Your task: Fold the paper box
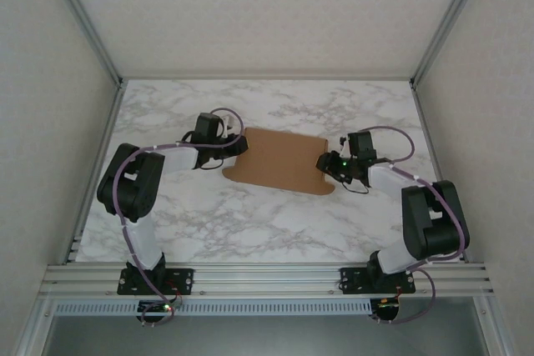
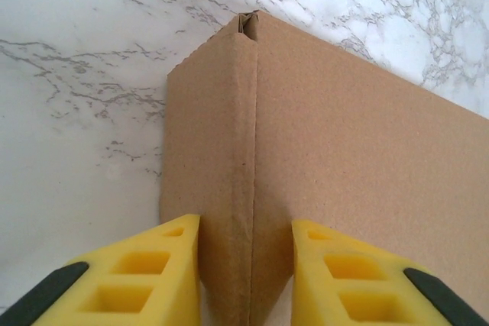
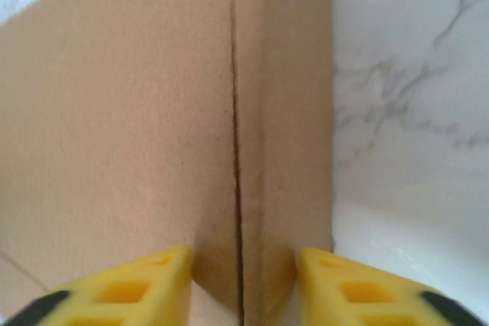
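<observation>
**Both claws astride the box ends — side folds in hand**

Low in the overhead frame, the left arm (image 1: 133, 185) and the right arm (image 1: 430, 223) bend inward from the near rail over the marble worktop (image 1: 250, 223). Between them, a little above mid-frame, the paper box (image 1: 279, 160) lies flat and brown, with its long side running left to right.

The left claw (image 1: 236, 146) meets the box's left end and the right claw (image 1: 327, 164) its right end. Each wrist view shows yellow fingers (image 2: 172, 265) at the bottom of the frame, one on either side of a crease (image 2: 252, 150) that runs up the middle. A narrow panel falls away on the outer side of the crease and the broad panel on the inner side. Cardboard fills the gap between the fingers of each claw, but I cannot tell whether the fingers are clenched on it or only bracket it.

The step in hand looks like forming or pressing the two end walls, with both ends worked together. At the far corner in the left wrist view — top centre of the frame — the fold gapes slightly, so I judge that end is not yet seated.

The next move probably calls for even pressure along each crease, with the broad panel held flat so the sheet does not skate on the smooth worktop.
</observation>
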`<action>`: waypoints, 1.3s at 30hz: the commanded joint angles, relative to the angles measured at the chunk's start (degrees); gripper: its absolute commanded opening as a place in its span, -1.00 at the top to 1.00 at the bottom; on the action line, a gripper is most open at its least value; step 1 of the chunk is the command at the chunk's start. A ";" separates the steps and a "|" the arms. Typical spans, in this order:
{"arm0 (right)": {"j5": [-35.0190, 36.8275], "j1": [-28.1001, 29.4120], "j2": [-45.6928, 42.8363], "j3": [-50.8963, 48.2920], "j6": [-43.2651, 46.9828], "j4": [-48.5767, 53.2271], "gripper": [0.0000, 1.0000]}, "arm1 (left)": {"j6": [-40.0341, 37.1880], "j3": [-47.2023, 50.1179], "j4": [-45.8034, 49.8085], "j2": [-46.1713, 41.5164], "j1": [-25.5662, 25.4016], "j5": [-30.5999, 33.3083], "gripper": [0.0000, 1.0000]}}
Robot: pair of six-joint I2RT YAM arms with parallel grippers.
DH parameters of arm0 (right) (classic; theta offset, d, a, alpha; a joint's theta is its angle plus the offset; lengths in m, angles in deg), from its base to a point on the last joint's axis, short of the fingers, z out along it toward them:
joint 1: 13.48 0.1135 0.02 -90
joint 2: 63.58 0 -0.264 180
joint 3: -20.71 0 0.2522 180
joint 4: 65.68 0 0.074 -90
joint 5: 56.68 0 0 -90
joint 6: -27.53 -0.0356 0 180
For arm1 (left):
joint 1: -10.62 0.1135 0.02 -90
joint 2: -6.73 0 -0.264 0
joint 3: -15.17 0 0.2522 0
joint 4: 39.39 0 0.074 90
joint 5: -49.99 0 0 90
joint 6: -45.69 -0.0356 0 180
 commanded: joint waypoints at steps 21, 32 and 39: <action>-10.69 -5.20 9.81 6.92 2.99 -4.58 -0.43 | -7.61 2.01 11.35 5.88 5.22 -0.12 0.66; -23.10 -5.39 17.91 7.81 -0.11 -9.68 -0.52 | -7.49 2.36 10.73 7.94 7.08 -2.26 0.80; -29.06 -3.01 19.97 8.34 -2.23 -12.47 -0.59 | -6.83 2.45 9.71 8.96 7.02 -4.08 0.82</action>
